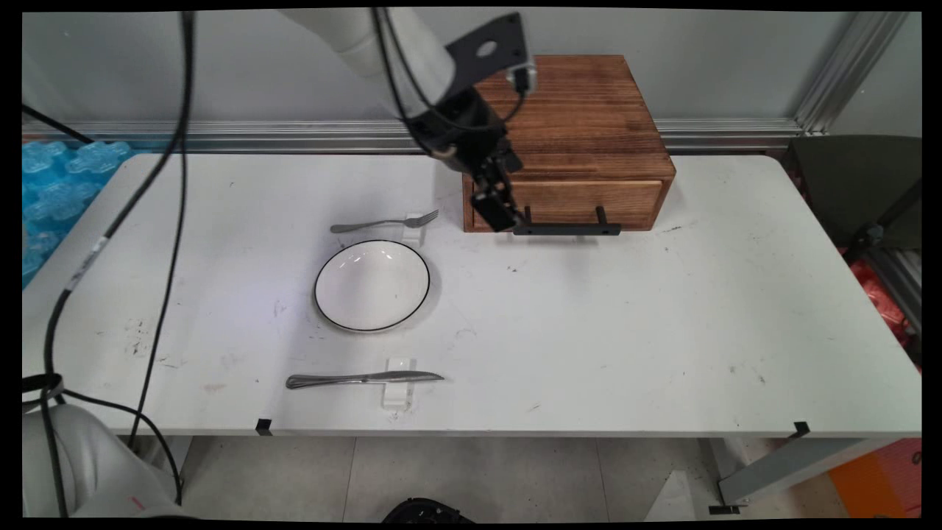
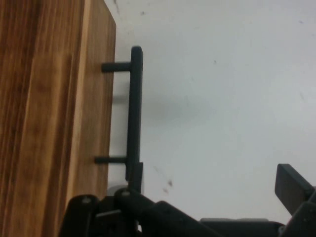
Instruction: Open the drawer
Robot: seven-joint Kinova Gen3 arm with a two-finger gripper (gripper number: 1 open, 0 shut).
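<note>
You have a white plate [image 1: 372,285] with a dark rim in front of and to the left of the wooden drawer box [image 1: 581,140], well apart from it. A fork [image 1: 384,223] lies on a small white rest just behind the plate, a knife [image 1: 364,379] on another rest near the table's [image 1: 662,331] front edge. Your gripper [image 2: 212,197] hangs at the left end of the box's black bar handle [image 2: 134,113], fingers spread wide: one finger [image 2: 136,173] sits right at the bar's end, the other [image 2: 291,187] stands well clear over bare table. Nothing is pinched. The box is dark-stained, its drawer front flush.
</note>
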